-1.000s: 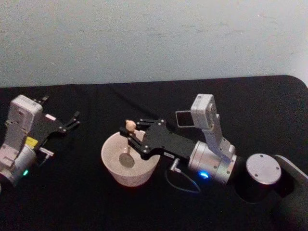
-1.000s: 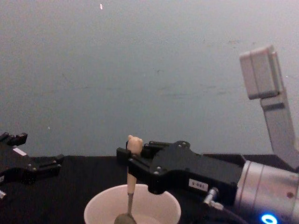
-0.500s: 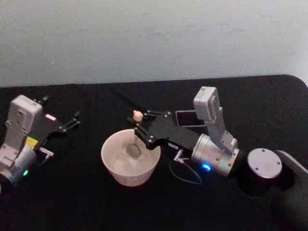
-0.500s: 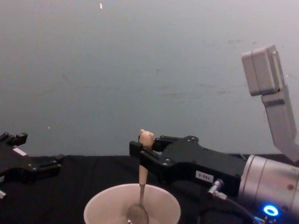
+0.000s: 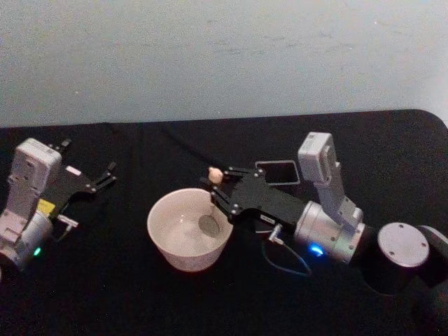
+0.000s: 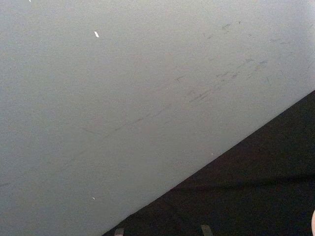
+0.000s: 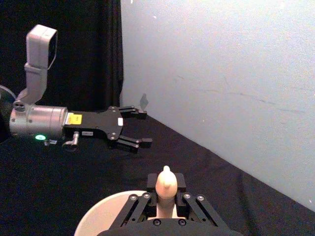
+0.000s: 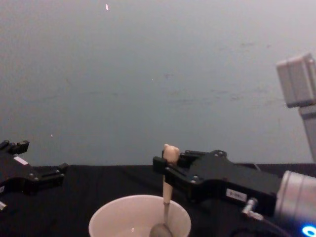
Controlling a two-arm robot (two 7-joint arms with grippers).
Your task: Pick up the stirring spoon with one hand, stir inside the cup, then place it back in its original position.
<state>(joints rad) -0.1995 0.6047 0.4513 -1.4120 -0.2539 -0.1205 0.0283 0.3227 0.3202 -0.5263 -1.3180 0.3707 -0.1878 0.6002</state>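
Observation:
The cream-white cup (image 5: 183, 253) stands mid-table, its rim (image 8: 139, 200) low in the chest view. My right gripper (image 5: 213, 187) is shut on the stirring spoon (image 5: 215, 175) just below its bear-head knob (image 8: 171, 152). The spoon hangs nearly upright, its metal bowl (image 5: 208, 224) inside the cup near the right wall. The right wrist view has the knob (image 7: 166, 183) rising between the fingers of my right gripper (image 7: 166, 195). The dark grey square holder (image 5: 278, 171) stands behind the right arm, right of the cup. My left gripper (image 5: 87, 157) rests open at the table's left.
A black cloth covers the table (image 5: 126, 294) and a pale wall runs behind it. A thin cable (image 5: 283, 266) loops under the right wrist. The parked left gripper (image 7: 145, 128) lies well away from the cup, with open cloth between them.
My right gripper has carried the spoon rightward inside the cup, from its left side to its right wall. The left arm has not moved.

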